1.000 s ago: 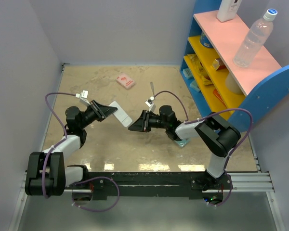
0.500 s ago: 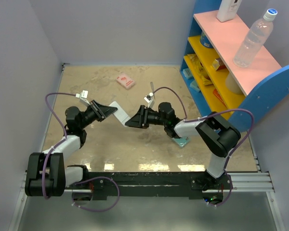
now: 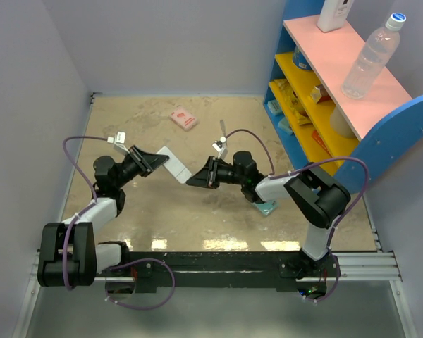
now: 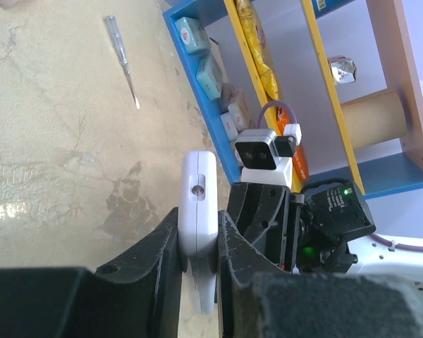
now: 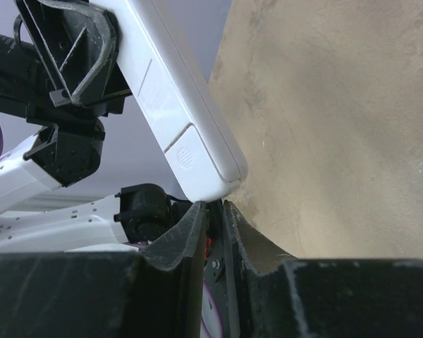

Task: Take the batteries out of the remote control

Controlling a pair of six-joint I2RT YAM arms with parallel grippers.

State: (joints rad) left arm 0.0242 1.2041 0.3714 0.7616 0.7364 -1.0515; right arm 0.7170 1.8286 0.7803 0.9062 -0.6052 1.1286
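Note:
The remote control (image 3: 173,166) is a slim white bar held in the air between the two arms. My left gripper (image 3: 158,161) is shut on one end of it. In the left wrist view the remote (image 4: 198,201) stands edge-on between my left gripper's (image 4: 199,220) black fingers. My right gripper (image 3: 192,180) is at the remote's free end. In the right wrist view its jaws are almost together, the right gripper (image 5: 214,208) touching the rounded end of the remote (image 5: 176,120) beside a grooved cover panel. No batteries show.
A pink packet (image 3: 183,118) and a screwdriver (image 3: 223,129) lie on the far tabletop. A teal flat box (image 3: 267,207) lies under the right arm. A blue shelf unit (image 3: 338,84) with a bottle (image 3: 370,56) stands at the right. Walls close in at the left and back.
The right gripper has barely moved and is still at the remote's free end. The left gripper with the remote has barely moved.

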